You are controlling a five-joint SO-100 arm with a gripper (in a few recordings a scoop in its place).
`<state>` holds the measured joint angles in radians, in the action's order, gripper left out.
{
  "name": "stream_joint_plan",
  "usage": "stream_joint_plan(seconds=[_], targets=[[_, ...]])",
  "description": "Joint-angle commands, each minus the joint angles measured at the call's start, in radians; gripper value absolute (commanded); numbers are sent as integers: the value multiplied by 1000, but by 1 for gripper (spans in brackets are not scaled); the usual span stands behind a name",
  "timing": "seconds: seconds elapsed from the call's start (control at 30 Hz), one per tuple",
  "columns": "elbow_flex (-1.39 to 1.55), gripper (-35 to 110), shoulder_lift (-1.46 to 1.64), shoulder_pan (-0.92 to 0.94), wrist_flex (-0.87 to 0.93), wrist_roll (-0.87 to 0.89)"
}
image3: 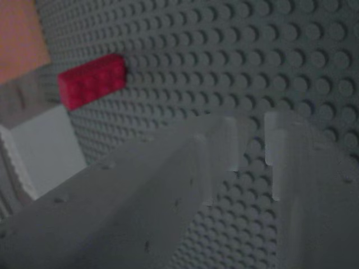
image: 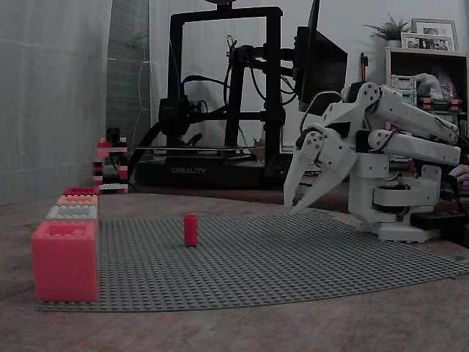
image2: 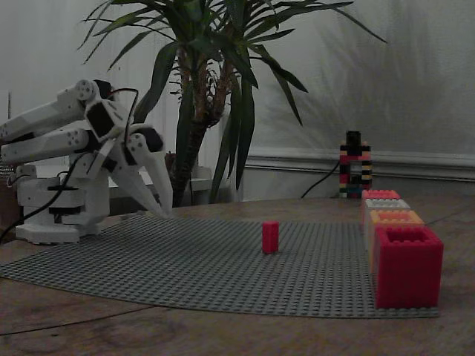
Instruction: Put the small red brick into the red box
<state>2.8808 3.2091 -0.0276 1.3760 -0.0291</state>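
Observation:
The small red brick (image: 190, 229) (image2: 270, 237) stands on end near the middle of the grey baseplate (image: 293, 257). In the wrist view the small red brick (image3: 92, 80) is at the upper left. The red box (image: 80, 191) (image2: 380, 194) shows as a low strip at the far end of a row of boxes along the plate's edge. My white gripper (image: 294, 207) (image2: 161, 213) (image3: 253, 140) hangs over the opposite side of the plate, well away from the brick. Its jaws are shut to a thin slit and hold nothing.
In the row, an orange box (image: 77, 199) and a pale grey box (image: 72, 213) sit before the red one, and a big pink-red box (image: 64, 260) is nearest. A striped brick tower (image: 110, 165) stands behind. A 3D printer (image: 220, 95) is at the back.

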Motion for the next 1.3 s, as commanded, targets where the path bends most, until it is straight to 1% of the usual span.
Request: stream_joint_plan(seconds=[0.0,0.73,0.87,1.13,1.27], targets=[[-20,0,11,-18,29,3],[-20,0,11,-18,29,3],[-21,0,11,-18,-6,31],[-198,0,-9,-14,-29,89],[-347,0,-202,-14,-77,86]])
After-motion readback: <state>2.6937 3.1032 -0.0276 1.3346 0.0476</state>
